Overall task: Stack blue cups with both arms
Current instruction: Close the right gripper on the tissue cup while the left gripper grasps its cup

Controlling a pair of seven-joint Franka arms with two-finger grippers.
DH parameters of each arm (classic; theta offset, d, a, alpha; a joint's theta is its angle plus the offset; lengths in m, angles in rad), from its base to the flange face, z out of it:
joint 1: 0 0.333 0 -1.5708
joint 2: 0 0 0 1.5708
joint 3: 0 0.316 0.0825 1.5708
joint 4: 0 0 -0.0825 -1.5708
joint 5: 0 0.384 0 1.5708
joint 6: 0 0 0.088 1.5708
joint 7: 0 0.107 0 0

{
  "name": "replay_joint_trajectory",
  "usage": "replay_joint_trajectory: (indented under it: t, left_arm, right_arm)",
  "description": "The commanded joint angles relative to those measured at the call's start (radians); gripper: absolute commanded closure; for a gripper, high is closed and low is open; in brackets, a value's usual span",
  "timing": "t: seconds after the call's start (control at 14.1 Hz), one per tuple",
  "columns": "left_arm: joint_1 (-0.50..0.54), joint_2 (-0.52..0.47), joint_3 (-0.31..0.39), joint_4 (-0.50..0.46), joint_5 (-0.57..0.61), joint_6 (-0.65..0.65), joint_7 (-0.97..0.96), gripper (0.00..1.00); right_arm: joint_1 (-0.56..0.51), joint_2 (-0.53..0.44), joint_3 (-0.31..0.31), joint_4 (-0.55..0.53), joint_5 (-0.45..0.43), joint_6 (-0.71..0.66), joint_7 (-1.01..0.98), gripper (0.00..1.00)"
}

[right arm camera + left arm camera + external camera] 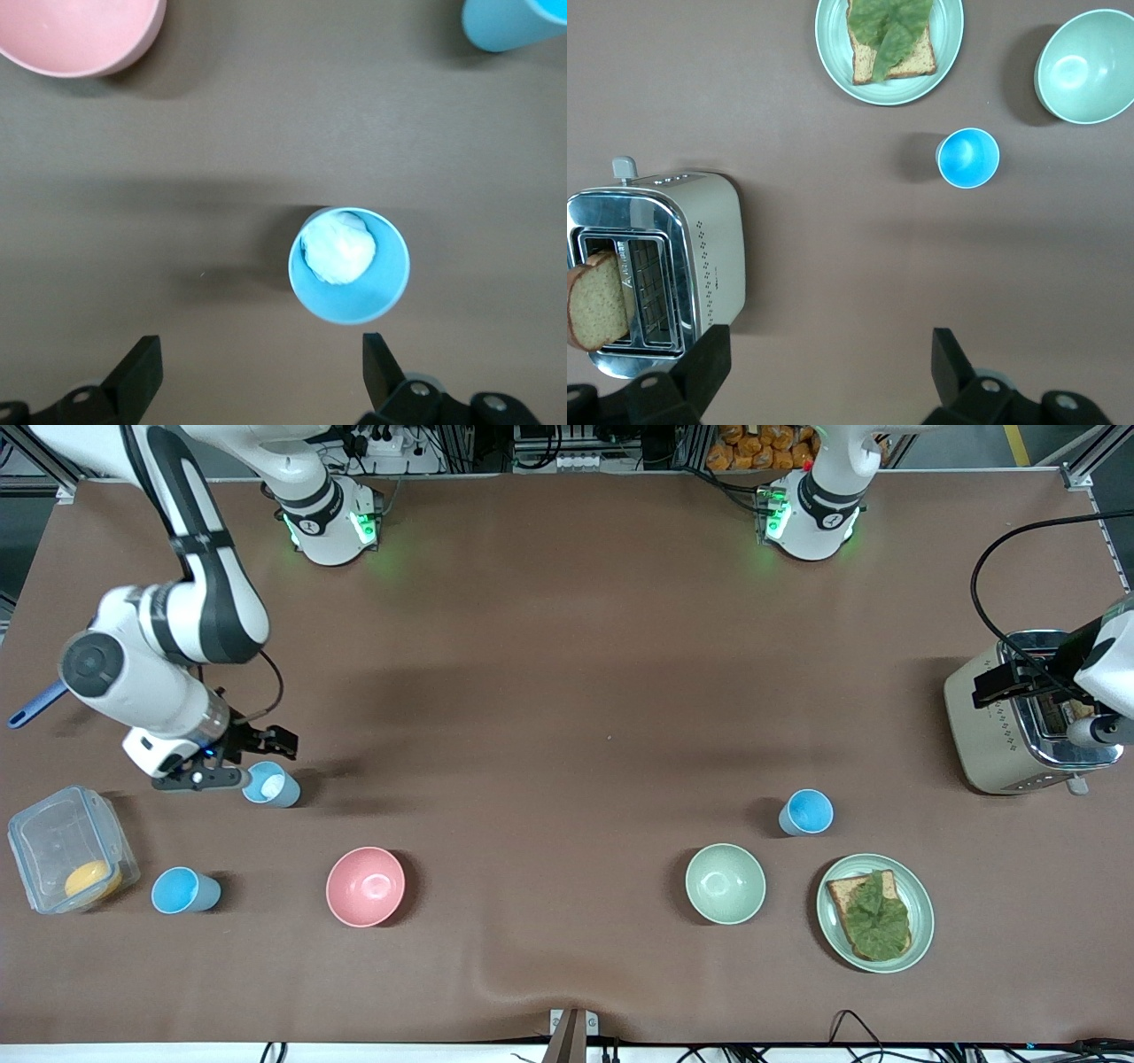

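Broadly, a brown matte table (567, 691) carries a metal toaster (1019, 726), under the left gripper (824, 372), which hangs released. A glossy pink bowl (365, 886) and pale green bowl (725, 883) sit among three blue cups: one (806, 812) beside the green bowl, one (184, 890) by a clear plastic box (66, 859), one (349, 264) holding something white, under the unclenched right gripper (257, 372). Light, stiff, smooth tumblers are judged; the tapered wall below the rim should be pinched.
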Motion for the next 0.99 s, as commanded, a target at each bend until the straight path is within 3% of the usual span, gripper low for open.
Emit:
replay_joint_trajectory:
  t: [0.0,0.21,0.57,0.78,0.85,0.92]
  left_arm:
    - [-0.006,0.019,-0.005,-0.051,-0.021,0.087,-0.034,0.0]
    - [-0.012,0.099,-0.012,-0.096,-0.021,0.183,-0.06,0.0]
    - [-0.011,0.209,-0.019,-0.131,-0.03,0.331,-0.061,0.0]
    - [-0.017,0.284,-0.02,-0.13,-0.086,0.434,-0.063,0.0]
    - [-0.026,0.301,-0.02,-0.128,-0.093,0.454,-0.063,0.0]
    - [-0.04,0.323,-0.02,-0.128,-0.096,0.476,-0.069,0.0]
  right_arm:
    - [0.01,0.043,0.001,0.038,-0.032,0.02,-0.017,0.0]
    - [0.011,0.091,0.001,0.038,-0.065,0.077,-0.021,0.0]
    - [0.003,0.154,0.001,0.038,-0.091,0.148,-0.049,0.13]
    - [-0.013,0.169,0.001,0.035,-0.089,0.157,-0.076,0.28]
    - [-0.013,0.174,0.001,0.035,-0.089,0.157,-0.076,0.37]
    - [-0.013,0.175,0.001,0.035,-0.089,0.157,-0.076,0.55]
